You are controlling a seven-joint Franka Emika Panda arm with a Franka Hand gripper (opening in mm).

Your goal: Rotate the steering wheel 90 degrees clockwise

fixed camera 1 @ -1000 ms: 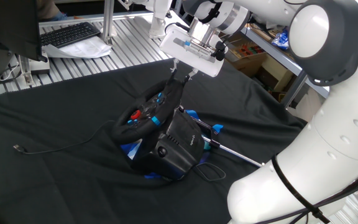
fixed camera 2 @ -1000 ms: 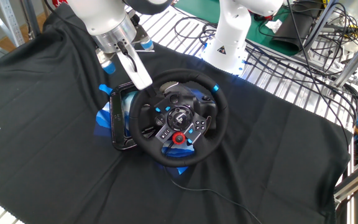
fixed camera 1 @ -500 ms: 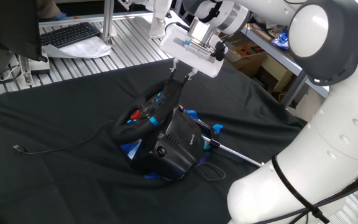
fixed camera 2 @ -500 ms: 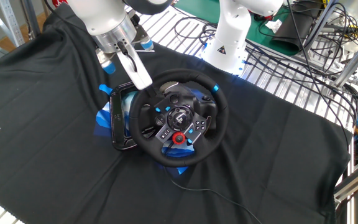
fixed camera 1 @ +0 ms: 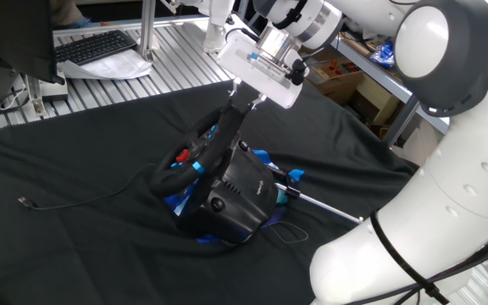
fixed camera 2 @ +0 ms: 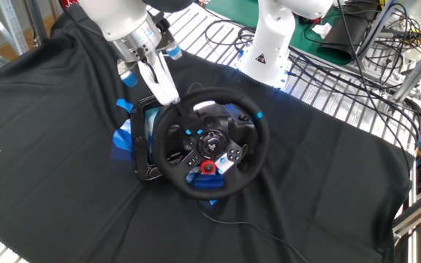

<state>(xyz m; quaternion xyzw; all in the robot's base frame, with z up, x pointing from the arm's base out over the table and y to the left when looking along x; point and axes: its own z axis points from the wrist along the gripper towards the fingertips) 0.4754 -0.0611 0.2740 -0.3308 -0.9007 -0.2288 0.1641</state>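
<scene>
One steering wheel (fixed camera 2: 210, 143) is seen, mounted on one black base (fixed camera 1: 242, 193) mid black cloth (fixed camera 2: 64, 175). One gripper (fixed camera 2: 168, 102) is pinched on the wheel's upper-left rim. The blue stripe (fixed camera 2: 258, 115) is seen at the wheel's upper right. The fingertips are partly hidden behind the rim. One loose cable (fixed camera 1: 83, 196) lies beside the wheel.

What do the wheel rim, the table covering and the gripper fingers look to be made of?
The steering wheel rim: matte black, likely rubber or leather-like wrap over plastic, with faint sheen. The cloth: black woven fabric, wrinkled and draped. The gripper fingers: smooth pale grey-white, probably plastic or painted metal; cannot tell which.
</scene>
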